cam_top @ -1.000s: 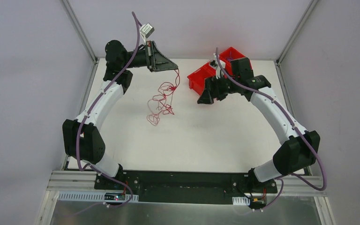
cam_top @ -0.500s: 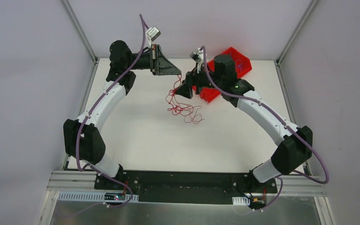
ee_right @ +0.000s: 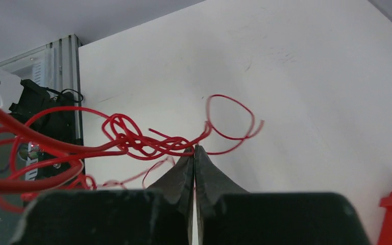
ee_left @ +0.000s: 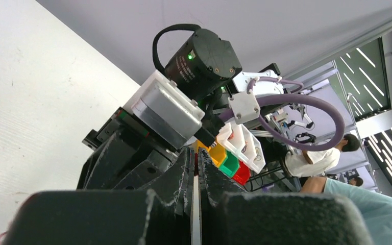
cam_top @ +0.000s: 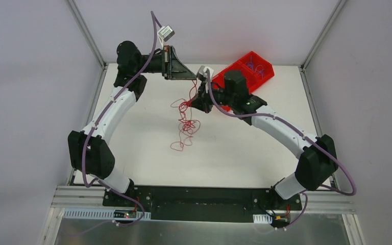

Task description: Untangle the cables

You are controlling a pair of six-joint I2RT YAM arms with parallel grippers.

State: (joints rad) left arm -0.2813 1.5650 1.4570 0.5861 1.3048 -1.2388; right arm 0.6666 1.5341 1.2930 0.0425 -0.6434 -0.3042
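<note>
The cables (cam_top: pixel 185 122) are a tangle of thin red wires hanging from my left gripper (cam_top: pixel 196 78), which is held above the back of the table. In the left wrist view this gripper (ee_left: pixel 196 155) is shut, with a sliver of red between its tips. My right gripper (cam_top: pixel 193 104) is just below it, at the upper part of the hanging bundle. In the right wrist view its jaws (ee_right: pixel 194 148) are shut on a red strand where the cables (ee_right: pixel 132 139) knot together. The lowest loops reach the table.
A red bin (cam_top: pixel 252 76) sits at the back right behind the right arm, with a few thin wires inside. The white table (cam_top: pixel 148 153) is framed by metal rails. The right arm's wrist (ee_left: pixel 199 56) fills part of the left wrist view.
My right arm has swung left from the red bin to the hanging cables and its jaws have gone from open to shut. The bundle swung right, then back to hang lower.
</note>
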